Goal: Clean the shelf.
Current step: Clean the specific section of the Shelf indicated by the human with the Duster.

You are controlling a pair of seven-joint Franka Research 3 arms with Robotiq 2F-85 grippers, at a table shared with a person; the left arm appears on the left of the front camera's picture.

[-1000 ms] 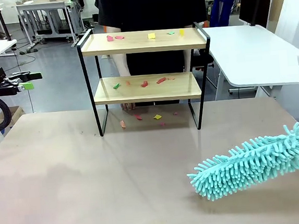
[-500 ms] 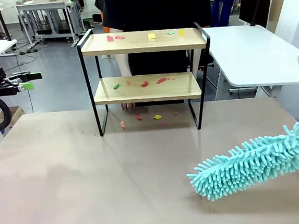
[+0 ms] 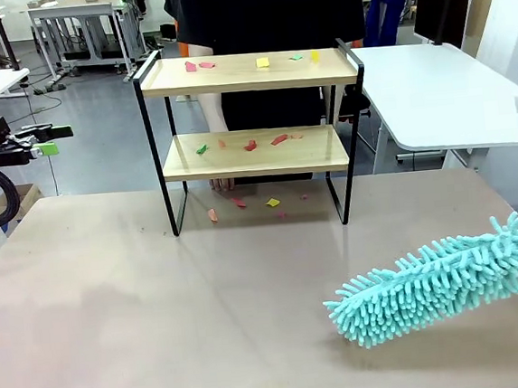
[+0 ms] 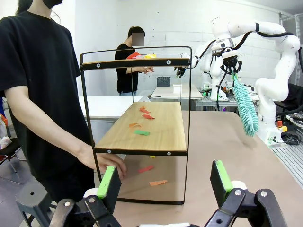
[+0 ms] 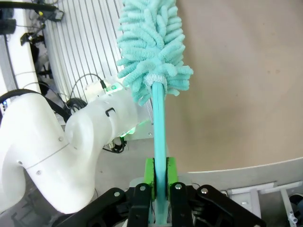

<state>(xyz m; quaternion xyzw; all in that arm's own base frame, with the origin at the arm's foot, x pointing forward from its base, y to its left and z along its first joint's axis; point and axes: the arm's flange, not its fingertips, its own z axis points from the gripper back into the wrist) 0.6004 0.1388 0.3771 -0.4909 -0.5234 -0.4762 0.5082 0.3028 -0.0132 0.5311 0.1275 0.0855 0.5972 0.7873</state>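
The shelf (image 3: 230, 74) stands at the table's far middle, with small coloured scraps on its top board, its lower board (image 3: 265, 157) and the table beneath. In the left wrist view I look along the shelf (image 4: 161, 135) from its end. My left gripper (image 3: 52, 140) hangs open off the table's left side, its green pads (image 4: 110, 185) wide apart around nothing. My right gripper (image 5: 159, 177) is shut on the handle of a teal fluffy duster (image 5: 151, 47). The duster (image 3: 439, 283) slants just over the table at the right, well short of the shelf.
A person in black stands behind the shelf, one hand (image 4: 106, 163) resting on the table under the lower board. A white table (image 3: 450, 95) stands at the back right. Bare tabletop (image 3: 160, 302) lies between the duster and the shelf.
The person behind the shelf has shifted slightly. The duster and both arms have hardly moved.
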